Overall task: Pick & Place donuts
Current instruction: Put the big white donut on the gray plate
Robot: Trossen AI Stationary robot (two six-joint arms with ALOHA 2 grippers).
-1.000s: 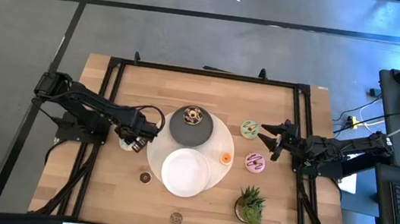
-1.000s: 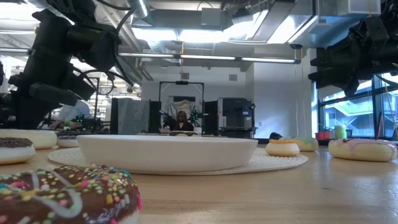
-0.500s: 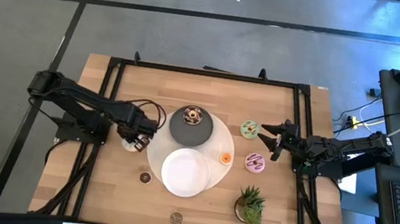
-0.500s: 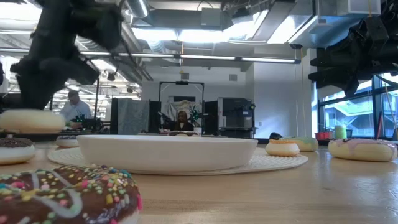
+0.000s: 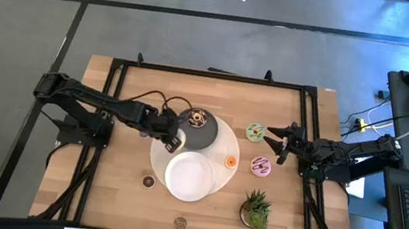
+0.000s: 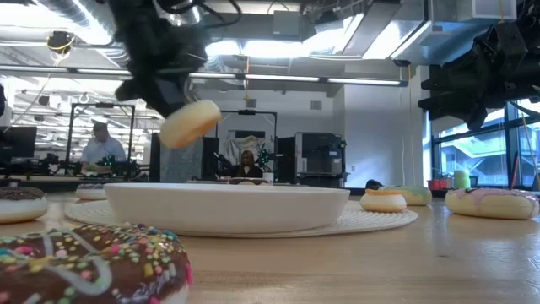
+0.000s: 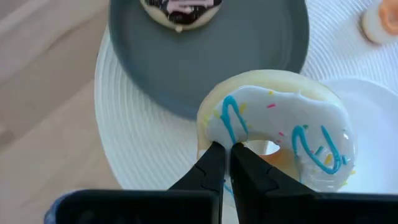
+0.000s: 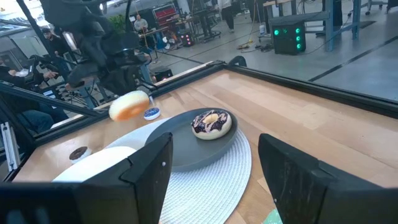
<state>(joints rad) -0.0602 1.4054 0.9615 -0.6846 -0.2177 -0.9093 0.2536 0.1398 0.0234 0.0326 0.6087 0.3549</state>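
Observation:
My left gripper (image 5: 174,136) is shut on the white-iced donut (image 7: 280,134), above the round white mat (image 5: 224,154) between the dark grey plate (image 5: 194,131) and the white plate (image 5: 189,176). The donut also shows in the low view (image 6: 190,122). A brown-iced donut (image 5: 199,117) lies on the grey plate. The orange mini (image 5: 231,161) lies on the mat. The green donut (image 5: 255,132) and pink donut (image 5: 261,166) lie on the table near my right gripper (image 5: 273,141), which is open and empty. The dark brown mini (image 5: 149,180) lies left of the white plate. My left gripper pinches the white donut's ring at its side nearest the wrist (image 7: 214,134) between its two fingers (image 7: 211,165). The fingers come slanting down from the table's left. The donut is lifted clear and hangs tilted below the fingers, icing up.
A small green potted plant (image 5: 255,211) stands at the near right. A sprinkled brown donut (image 5: 180,222) lies by the near edge. A black frame (image 5: 213,74) runs round the table. People and desks show in the room beyond.
My left gripper has gone up and toward the table's right with the white donut. The donut lay on the table left of the mat. It now hangs clear and tilted over the mat beside the grey plate.

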